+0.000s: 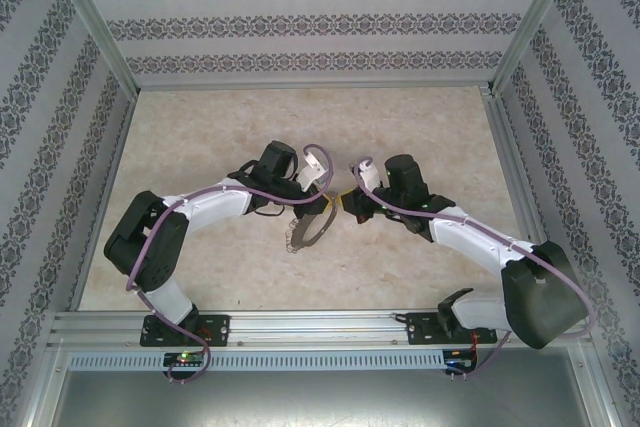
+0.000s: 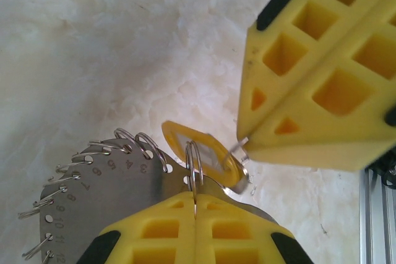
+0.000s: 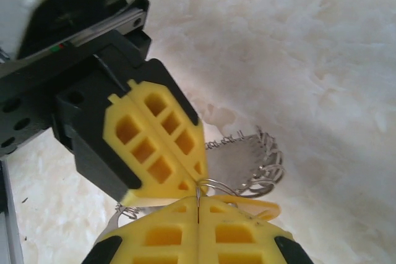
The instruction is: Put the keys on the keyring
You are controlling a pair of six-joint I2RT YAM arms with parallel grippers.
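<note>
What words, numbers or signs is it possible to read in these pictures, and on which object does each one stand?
"3" "4" "5" "6" "7" "8" "9" "10" "11" "12": stamped along the rim of the keyring, one beside each hole, left wrist view.
Any further numbers on it: cannot tell.
Top and right wrist views: its markings are too small or blurred to read.
No brand or label elsewhere.

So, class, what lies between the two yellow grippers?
In the left wrist view, the key, its yellow head crossed by a small wire loop of the keyring. The left gripper pinches that loop; the right gripper nips the key's wire ring.
</note>
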